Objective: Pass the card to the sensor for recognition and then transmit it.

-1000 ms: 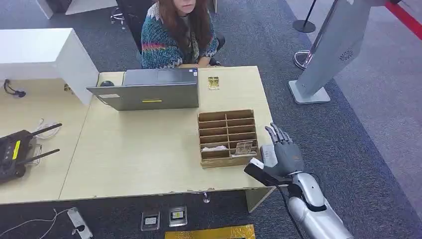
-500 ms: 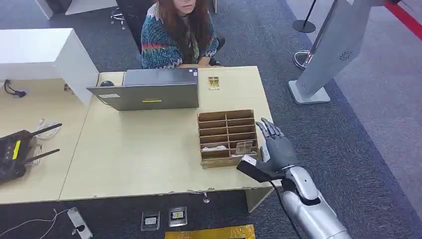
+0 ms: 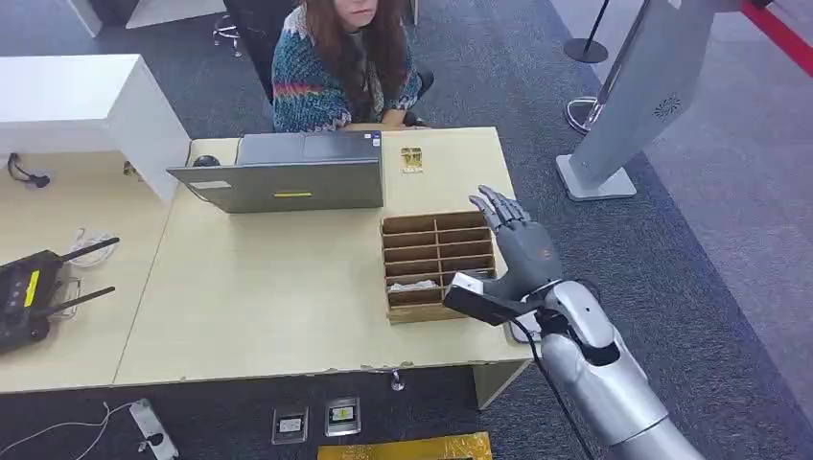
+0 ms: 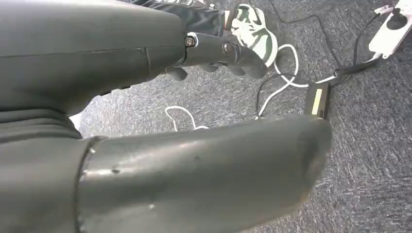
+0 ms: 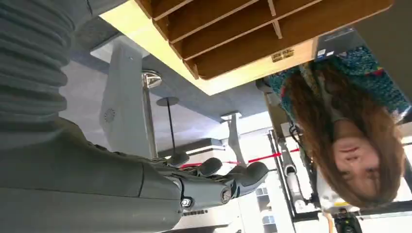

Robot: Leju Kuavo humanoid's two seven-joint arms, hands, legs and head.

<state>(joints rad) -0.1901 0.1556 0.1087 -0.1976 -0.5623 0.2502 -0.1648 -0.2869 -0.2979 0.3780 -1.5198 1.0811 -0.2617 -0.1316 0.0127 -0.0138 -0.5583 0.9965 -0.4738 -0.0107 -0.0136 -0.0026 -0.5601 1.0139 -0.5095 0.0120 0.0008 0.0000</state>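
Swung the right hand (image 3: 525, 247) forward and leftward from beside the right edge of the table (image 3: 288, 287), where it hung a second before. Held it above the right-hand column of the wooden organizer (image 3: 422, 235), fingers stretched out and apart, gripping nothing. Left everything else as it was: laptop (image 3: 288, 172), seated person (image 3: 336, 67) behind it, small gold-coloured tag (image 3: 411, 159) on the far side of the table.

Lost sight of the card, seen earlier in the organizer's near right compartment, that spot covered at this moment by the wrist and its dark camera block. Made out a white scrap (image 3: 414, 285) in the compartment beside it.

Kept the left hand (image 4: 218, 48) hanging over grey carpet and white cables, thumb and fingers parted, carrying nothing.

Could not read the yellow strip on the laptop or the gold tag's markings, both too small.
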